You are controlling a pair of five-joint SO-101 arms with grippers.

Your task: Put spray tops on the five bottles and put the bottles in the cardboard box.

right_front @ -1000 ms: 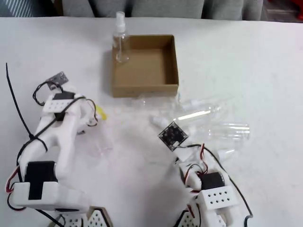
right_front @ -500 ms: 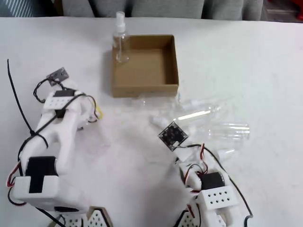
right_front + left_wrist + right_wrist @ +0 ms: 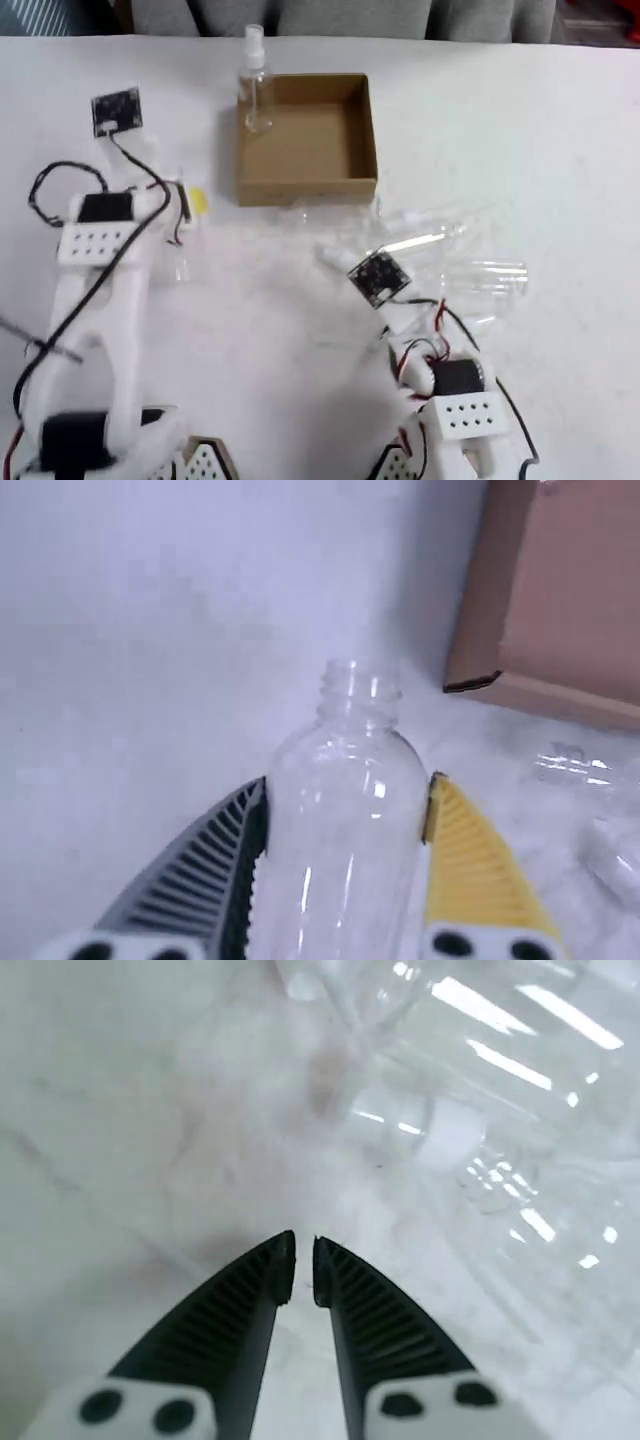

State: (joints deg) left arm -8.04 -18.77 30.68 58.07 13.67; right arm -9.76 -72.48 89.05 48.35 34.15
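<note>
Bottle, uncapped, sits clamped in the left hand. The cardboard box lies upper right of it in the high view. The right hand is all but closed, empty.

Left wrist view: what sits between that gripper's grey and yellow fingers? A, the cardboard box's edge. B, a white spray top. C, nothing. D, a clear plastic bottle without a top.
D: the left gripper is closed on a clear plastic bottle whose threaded neck is bare.
</note>
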